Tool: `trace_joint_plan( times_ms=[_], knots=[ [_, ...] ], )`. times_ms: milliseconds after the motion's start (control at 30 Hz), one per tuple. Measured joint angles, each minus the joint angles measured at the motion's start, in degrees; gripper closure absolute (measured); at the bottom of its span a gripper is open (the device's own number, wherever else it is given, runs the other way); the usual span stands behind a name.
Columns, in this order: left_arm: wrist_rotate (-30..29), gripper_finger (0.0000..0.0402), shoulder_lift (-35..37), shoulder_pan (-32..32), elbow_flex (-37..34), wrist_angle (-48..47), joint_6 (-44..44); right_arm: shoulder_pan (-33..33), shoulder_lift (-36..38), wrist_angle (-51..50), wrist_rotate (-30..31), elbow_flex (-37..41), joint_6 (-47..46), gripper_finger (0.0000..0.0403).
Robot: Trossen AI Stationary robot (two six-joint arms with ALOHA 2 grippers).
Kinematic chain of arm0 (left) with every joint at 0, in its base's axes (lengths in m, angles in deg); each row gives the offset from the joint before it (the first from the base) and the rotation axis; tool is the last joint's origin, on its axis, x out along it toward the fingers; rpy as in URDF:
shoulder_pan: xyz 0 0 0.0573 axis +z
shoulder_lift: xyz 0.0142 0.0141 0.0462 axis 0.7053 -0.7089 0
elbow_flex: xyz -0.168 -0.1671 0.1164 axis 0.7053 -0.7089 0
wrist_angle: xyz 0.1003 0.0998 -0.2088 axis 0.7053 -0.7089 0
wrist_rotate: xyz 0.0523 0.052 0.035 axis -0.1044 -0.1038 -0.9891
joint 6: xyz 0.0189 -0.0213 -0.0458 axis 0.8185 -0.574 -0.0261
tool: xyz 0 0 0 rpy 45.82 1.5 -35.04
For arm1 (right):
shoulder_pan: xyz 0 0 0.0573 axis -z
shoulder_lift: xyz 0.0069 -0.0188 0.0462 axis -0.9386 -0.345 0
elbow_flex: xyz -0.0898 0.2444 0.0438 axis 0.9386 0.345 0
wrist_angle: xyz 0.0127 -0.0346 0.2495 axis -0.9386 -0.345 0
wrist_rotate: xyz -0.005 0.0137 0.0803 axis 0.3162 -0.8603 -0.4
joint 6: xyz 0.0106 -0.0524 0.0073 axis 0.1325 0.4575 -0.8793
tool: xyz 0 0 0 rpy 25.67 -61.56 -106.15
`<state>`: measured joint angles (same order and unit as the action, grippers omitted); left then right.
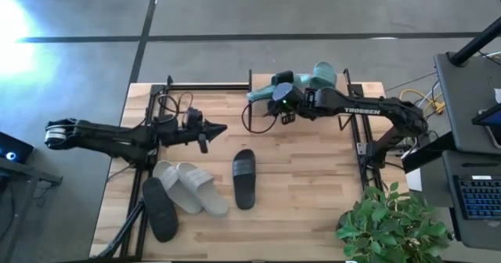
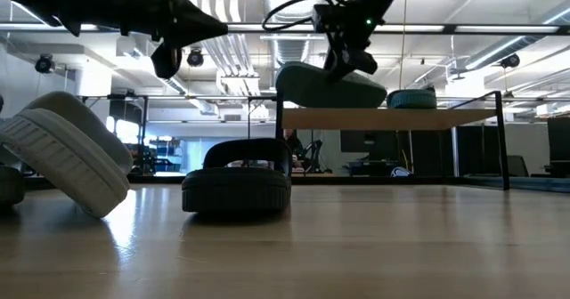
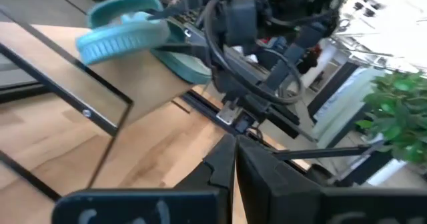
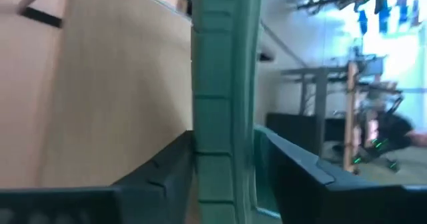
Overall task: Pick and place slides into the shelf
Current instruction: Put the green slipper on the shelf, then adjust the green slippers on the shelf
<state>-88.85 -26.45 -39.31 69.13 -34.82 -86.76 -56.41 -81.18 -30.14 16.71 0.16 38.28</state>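
Wooden worktop [image 1: 313, 192] carries the shelf [image 1: 360, 91] at its far edge. Right end effector [image 1: 275, 99] stands spread around a teal slide [image 2: 329, 87] resting on the shelf top; left end effector [image 1: 221, 128], pressed together, hovers nearby.

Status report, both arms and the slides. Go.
Right gripper over the shelf top, fingers open around a teal slide. Second teal slide already on the shelf. Left gripper shut, hovering mid-table. Nothing blocking.

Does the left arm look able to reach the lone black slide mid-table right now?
Probably yes: the left gripper, fingers shut, hangs above bare table near the lone black slide, with nothing between them.
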Motion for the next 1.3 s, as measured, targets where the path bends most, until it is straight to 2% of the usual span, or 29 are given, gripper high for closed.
trace_joint_plan(
  times_ms=[200,267,400,600,767,900,1100,1167,1300],
  knots=[
    [0.01,0.0402,1.68,3.99,0.13,0.07,0.02,-0.48,1.44,-7.61,2.13,2.08,-10.37,0.0203],
    [1.19,0.0402,2.00,5.58,0.13,0.12,0.02,-0.48,1.44,-11.16,5.19,2.46,-13.72,0.0200],
    [7.91,0.0402,1.33,9.32,0.46,0.00,-1.55,-0.48,1.45,-16.45,11.63,1.60,-23.15,0.0200],
    [20.52,0.0402,-5.75,13.20,6.18,0.10,-1.77,-2.02,1.53,-22.05,11.64,-2.80,-35.43,0.0200],
    [24.92,0.0402,-12.74,14.10,13.30,-3.31,2.75,-4.92,1.80,-28.98,4.52,-9.39,-58.34,0.0200],
    [27.83,0.0402,-17.23,14.60,18.21,-7.22,6.66,-7.51,3.96,-36.89,6.34,-12.48,-80.67,0.0200],
    [31.59,0.0402,-21.90,15.50,23.67,-8.33,10.58,-8.53,10.02,-51.29,7.44,-12.37,-107.59,0.0199],
    [31.69,0.0402,-23.10,15.52,25.83,-11.35,13.82,-9.02,12.22,-56.39,8.12,-11.75,-113.50,0.0199],
    [31.18,0.0402,-25.72,15.52,31.30,-21.78,24.49,-13.23,16.49,-58.30,10.28,-9.91,-114.46,0.0199]
  ],
)
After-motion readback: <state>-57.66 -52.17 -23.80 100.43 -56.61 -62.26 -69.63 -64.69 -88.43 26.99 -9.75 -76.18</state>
